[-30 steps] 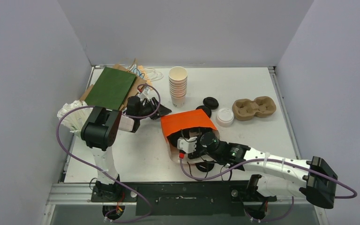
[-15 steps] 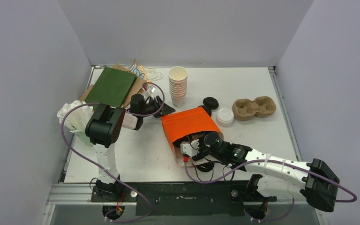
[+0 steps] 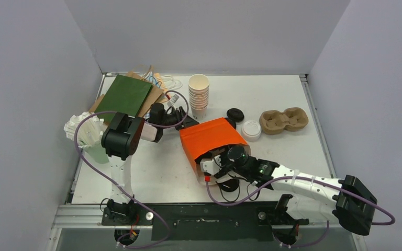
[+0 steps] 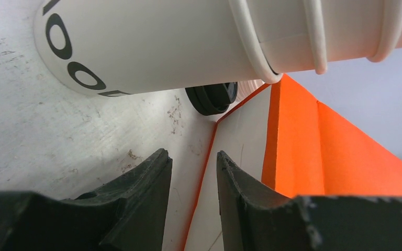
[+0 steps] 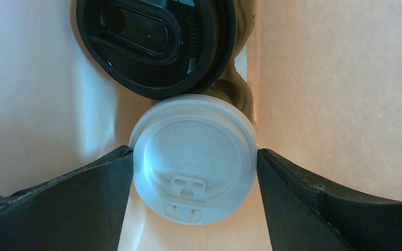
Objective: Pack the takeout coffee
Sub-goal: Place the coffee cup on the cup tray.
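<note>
An orange paper bag [image 3: 209, 137] lies on its side mid-table, mouth toward me. My right gripper [image 3: 215, 166] reaches into that mouth. In the right wrist view my right gripper [image 5: 194, 151] is shut on a takeout coffee with a white lid [image 5: 193, 167], both fingers pressing on the lid's rim. A second takeout coffee with a black lid [image 5: 154, 44] is right beside it in the bag. The cups' sides are hidden. My left gripper [image 3: 184, 120] is at the bag's far left corner. It [image 4: 192, 157] is open, and the bag's orange edge [image 4: 207, 167] runs through the gap.
A stack of lidless white cups [image 3: 199, 97] stands behind the bag. Loose black lids [image 3: 235, 114] and a white lid [image 3: 251, 129] lie to its right, beside a brown cup carrier [image 3: 283, 120]. A green bag [image 3: 123, 97] and white napkins [image 3: 81, 130] sit at the left.
My left arm has swung right, bringing its gripper up to the bag's far corner. The bag has shifted a little. My right gripper stays in the bag's mouth, holding the white-lidded cup.
</note>
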Controlling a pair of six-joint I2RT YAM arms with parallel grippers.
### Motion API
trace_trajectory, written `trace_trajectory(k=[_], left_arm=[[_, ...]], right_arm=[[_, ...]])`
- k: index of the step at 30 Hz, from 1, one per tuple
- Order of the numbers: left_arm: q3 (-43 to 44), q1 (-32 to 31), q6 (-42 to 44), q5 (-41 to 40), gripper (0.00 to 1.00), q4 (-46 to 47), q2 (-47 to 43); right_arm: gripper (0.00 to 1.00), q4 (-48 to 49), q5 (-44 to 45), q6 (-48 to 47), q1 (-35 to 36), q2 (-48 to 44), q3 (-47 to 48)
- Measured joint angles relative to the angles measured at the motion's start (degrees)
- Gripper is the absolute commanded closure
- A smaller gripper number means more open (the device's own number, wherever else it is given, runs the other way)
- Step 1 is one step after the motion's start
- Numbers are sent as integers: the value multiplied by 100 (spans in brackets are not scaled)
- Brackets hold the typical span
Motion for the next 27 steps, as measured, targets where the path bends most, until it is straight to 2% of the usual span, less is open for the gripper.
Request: trace_trajectory(k=[12,17,23,27], left_arm=[[247,-83,-98,472,68,229,308],[258,-111,-551,761,70,772,601],[258,-109,-1438,1019,72,1893,986],[229,-107,-1700,1067,73,2227,999]], right_arm=[[61,138,-232,-105,-129,282,96],[61,155,-321,-129,-214,380,179],[62,153,-367,-142,-225,474,229],[63,151,-501,-90,-256,492,251]])
